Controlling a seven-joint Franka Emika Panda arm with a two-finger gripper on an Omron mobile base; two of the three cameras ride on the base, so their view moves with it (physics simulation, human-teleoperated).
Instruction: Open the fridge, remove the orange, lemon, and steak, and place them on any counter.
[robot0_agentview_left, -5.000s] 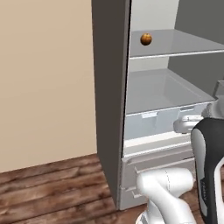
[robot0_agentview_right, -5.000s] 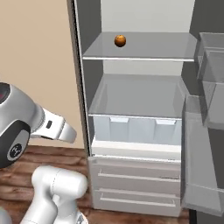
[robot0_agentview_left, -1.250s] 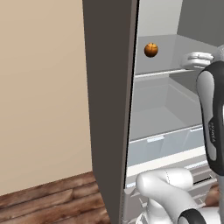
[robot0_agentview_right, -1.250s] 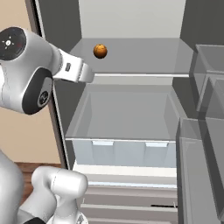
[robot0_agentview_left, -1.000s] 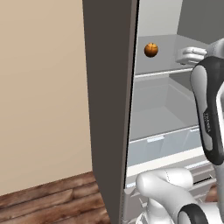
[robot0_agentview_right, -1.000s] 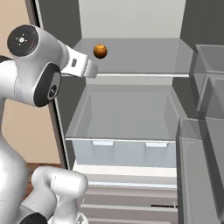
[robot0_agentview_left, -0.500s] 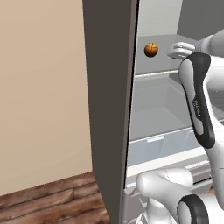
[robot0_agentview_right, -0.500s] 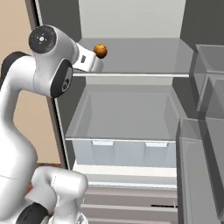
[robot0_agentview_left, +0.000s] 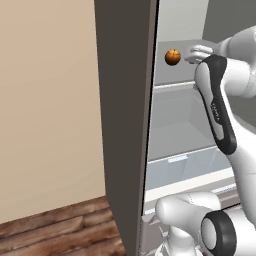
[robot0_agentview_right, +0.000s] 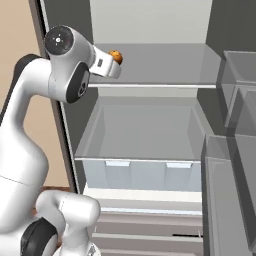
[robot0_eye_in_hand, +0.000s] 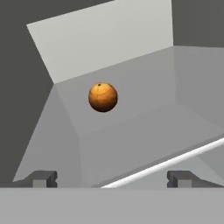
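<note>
Pale grey, smooth walls line the open fridge (robot0_agentview_right: 150, 125), its top cut off in both base views. The round, dimpled orange (robot0_eye_in_hand: 103, 97) sits on the upper shelf (robot0_agentview_right: 165, 65), half hidden behind the arm in the right base view. The gripper (robot0_eye_in_hand: 111, 178) stands wide and empty, short of the fruit.

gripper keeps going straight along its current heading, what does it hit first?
Most likely the orange. The gripper is open and aimed into the fridge along the shelf; the orange sits ahead, slightly left of centre between the fingertips. Depth is unclear, so it might just graze it and reach the back wall.
</note>
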